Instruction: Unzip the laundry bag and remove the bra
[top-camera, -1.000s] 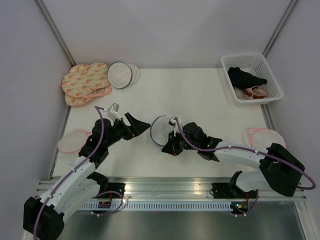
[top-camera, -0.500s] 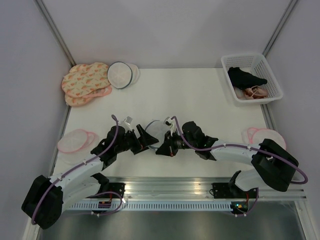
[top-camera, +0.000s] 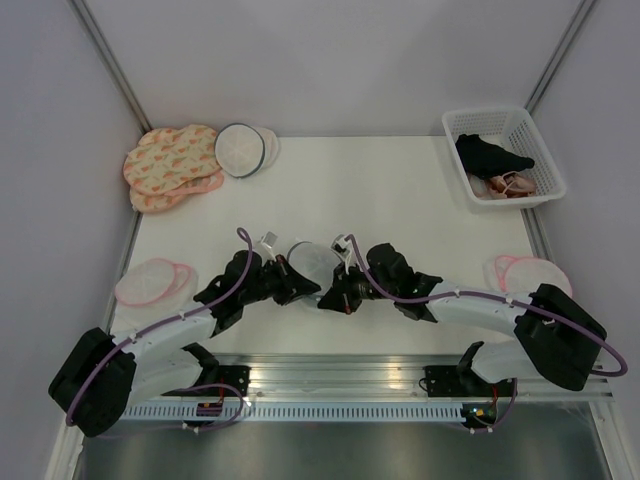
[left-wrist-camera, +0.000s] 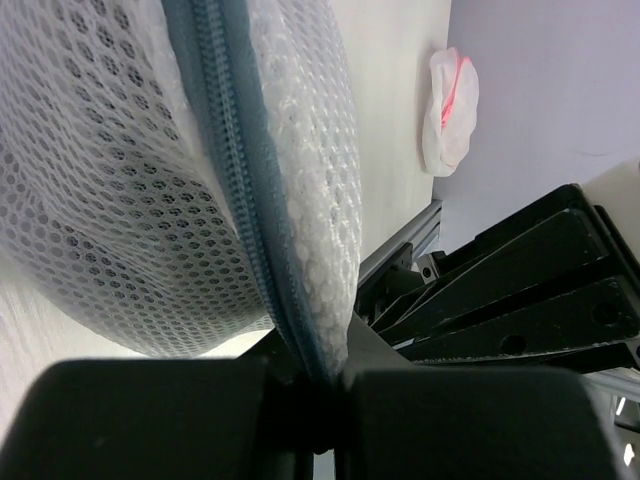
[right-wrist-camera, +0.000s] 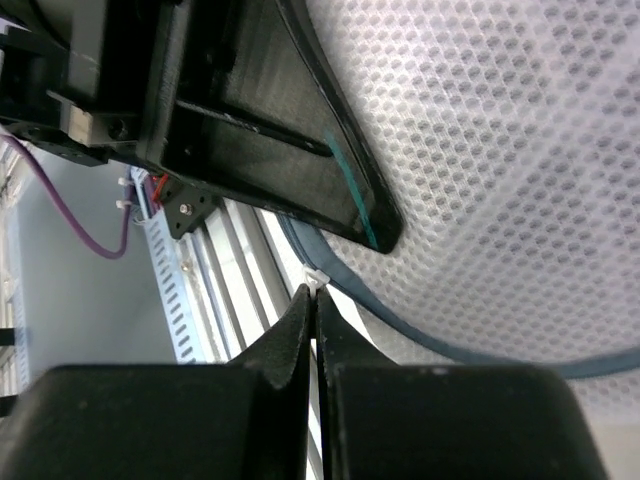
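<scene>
The laundry bag (top-camera: 312, 260), a small white mesh drum with a grey zipper (left-wrist-camera: 235, 190), sits near the table's front between both arms. My left gripper (top-camera: 300, 284) is shut on the bag's zipper seam, with the mesh pinched between its jaws (left-wrist-camera: 318, 372). On the bag's right side, my right gripper (top-camera: 336, 291) is shut on the small white zipper pull (right-wrist-camera: 316, 280). The mesh hides whatever is inside the bag. A black bra (top-camera: 488, 156) lies in the white basket (top-camera: 480, 113) at the far right.
A pink-beige garment (top-camera: 510, 185) shares the basket. Pink patterned round bags (top-camera: 172, 165) and a white round bag with a dark rim (top-camera: 240, 150) lie at the back left. More pink bags rest at the left edge (top-camera: 150, 282) and the right edge (top-camera: 530, 272). A metal rail (top-camera: 340, 370) runs along the front.
My left gripper swung right from open space to the bag and closed on its zipper seam. The right gripper stayed shut on the pull, and the bag shifted slightly left.
</scene>
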